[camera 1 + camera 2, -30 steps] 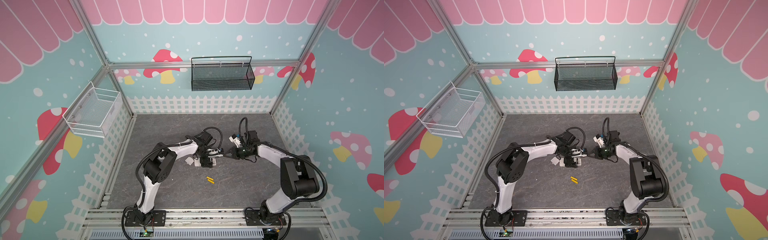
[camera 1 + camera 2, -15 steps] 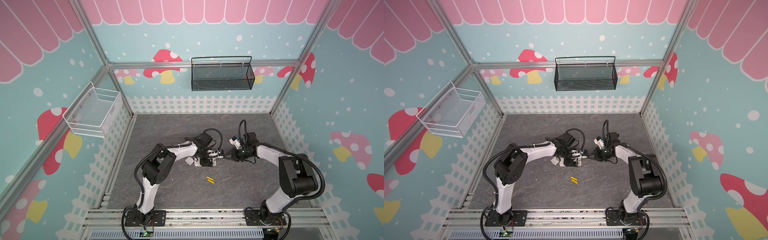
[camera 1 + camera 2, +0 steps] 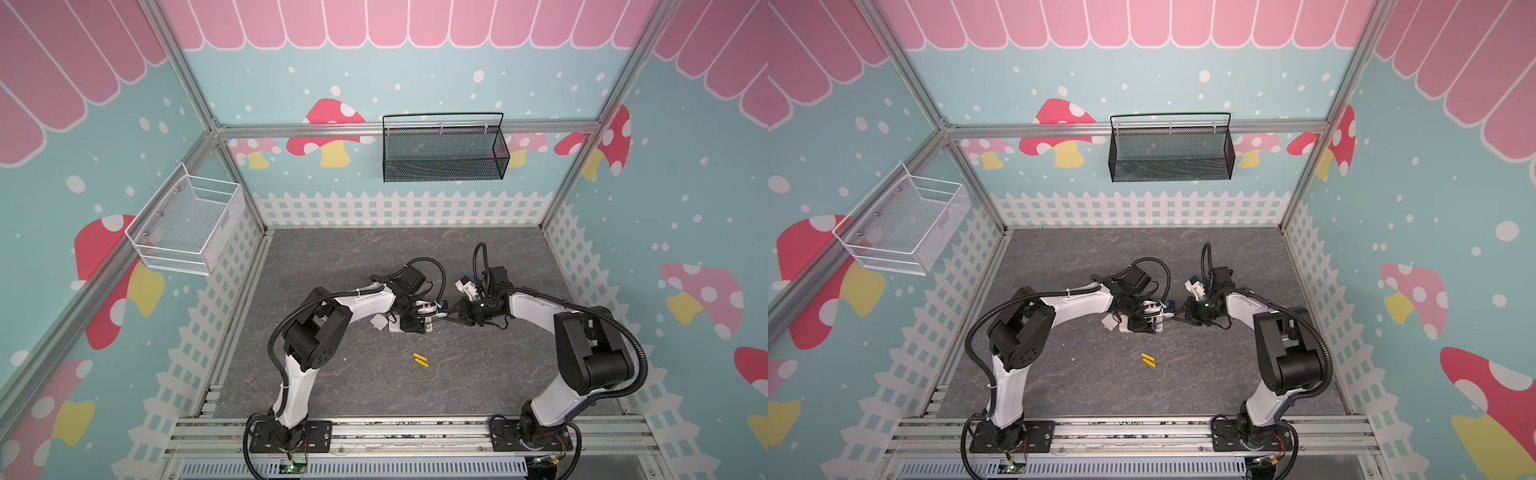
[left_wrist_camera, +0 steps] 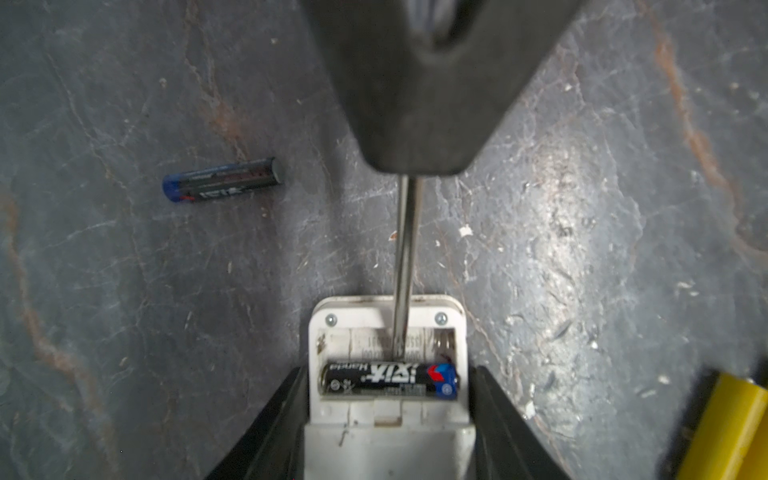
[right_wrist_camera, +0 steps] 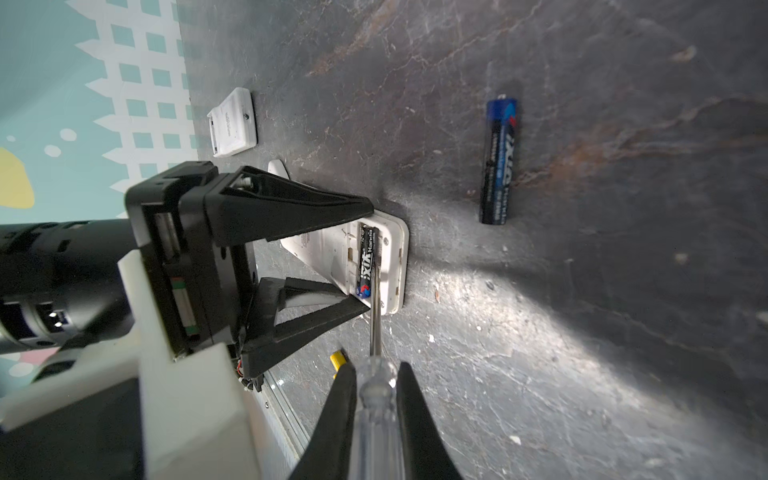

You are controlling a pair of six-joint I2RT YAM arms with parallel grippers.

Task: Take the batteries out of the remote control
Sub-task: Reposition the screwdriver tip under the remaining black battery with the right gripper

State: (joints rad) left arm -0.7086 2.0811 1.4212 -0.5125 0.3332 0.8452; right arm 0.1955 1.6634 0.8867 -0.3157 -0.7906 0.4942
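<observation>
left gripper (image 4: 388,370): clamped on the sides of the white remote control (image 4: 386,436), fingers (image 4: 282,419) cut off by the frame
right gripper (image 5: 376,368): squeezed tight on the clear screwdriver (image 5: 374,411) handle
seated battery (image 4: 388,380): black-blue, in the remote control's open compartment
screwdriver tip: right at that battery's edge, actual contact hard to call
loose battery (image 5: 498,162): same kind, flat on the floor (image 3: 374,257), apart from the remote control
yellow batteries (image 3: 420,360): pair on the floor toward the front; just a cropped bit in left wrist view
remote control up top: mostly buried under the left gripper

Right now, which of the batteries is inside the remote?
The black-and-blue battery seated in the open compartment of the remote, where the screwdriver points. Its black-and-blue twin and the two yellow batteries lie loose on the table.
</observation>
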